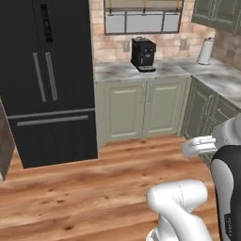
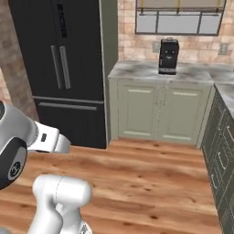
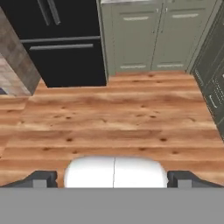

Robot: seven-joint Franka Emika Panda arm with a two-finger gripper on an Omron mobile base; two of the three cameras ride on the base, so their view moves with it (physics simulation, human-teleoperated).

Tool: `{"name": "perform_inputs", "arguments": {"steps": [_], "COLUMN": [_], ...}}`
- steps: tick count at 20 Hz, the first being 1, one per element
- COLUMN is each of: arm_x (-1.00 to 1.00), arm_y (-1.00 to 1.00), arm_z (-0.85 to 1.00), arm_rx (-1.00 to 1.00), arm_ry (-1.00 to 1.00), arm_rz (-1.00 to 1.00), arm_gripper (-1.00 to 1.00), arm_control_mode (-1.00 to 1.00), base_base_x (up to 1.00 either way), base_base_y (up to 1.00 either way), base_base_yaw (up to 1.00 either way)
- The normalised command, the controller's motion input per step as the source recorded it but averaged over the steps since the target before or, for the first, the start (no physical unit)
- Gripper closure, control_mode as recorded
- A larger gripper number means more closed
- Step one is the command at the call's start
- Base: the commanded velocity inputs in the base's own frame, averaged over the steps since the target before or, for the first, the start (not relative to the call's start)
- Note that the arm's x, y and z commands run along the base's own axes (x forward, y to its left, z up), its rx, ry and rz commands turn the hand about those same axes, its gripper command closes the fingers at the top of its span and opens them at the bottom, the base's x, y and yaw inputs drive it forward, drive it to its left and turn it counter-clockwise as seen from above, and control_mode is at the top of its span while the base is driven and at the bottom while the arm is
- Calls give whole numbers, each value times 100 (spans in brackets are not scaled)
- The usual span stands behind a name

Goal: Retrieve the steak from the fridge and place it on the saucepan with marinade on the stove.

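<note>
Gripper (image 3: 113,178) spread wide, holding nothing, over bare wooden floor (image 3: 113,118). Black fridge (image 1: 47,80) shut, standing at the counter's (image 1: 141,71) left end; coffee machine (image 1: 143,54) on that counter against the wall.

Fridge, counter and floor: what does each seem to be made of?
Fridge: smooth black panels, likely painted metal or plastic, with faint sheen; grey bar handles look like brushed metal. Counter: mottled grey and white with veins, so it looks like polished marble or stone, though it may be laminate. Floor: warm orange-brown planks with knots and grain, apparently varnished wood.
</note>
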Motion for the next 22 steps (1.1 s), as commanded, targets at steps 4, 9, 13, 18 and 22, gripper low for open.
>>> {"name": "perform_inputs", "arguments": {"steps": [4,9,13,18,22], "arm_x": [0,0,0,0,0], "arm_y": [0,0,0,0,0], "arm_z": [0,0,0,0,0], "arm_rx": [0,0,0,0,0], "arm_ry": [0,0,0,0,0], "arm_rz": [0,0,0,0,0], "arm_gripper": [-100,-100,-100,-100,-100], "arm_control_mode": [100,100,100,100,100], "base_base_x": [98,93,83,68,60], "base_base_y": [99,100,87,50,22], "base_base_yaw": [0,0,0,0,0]}}
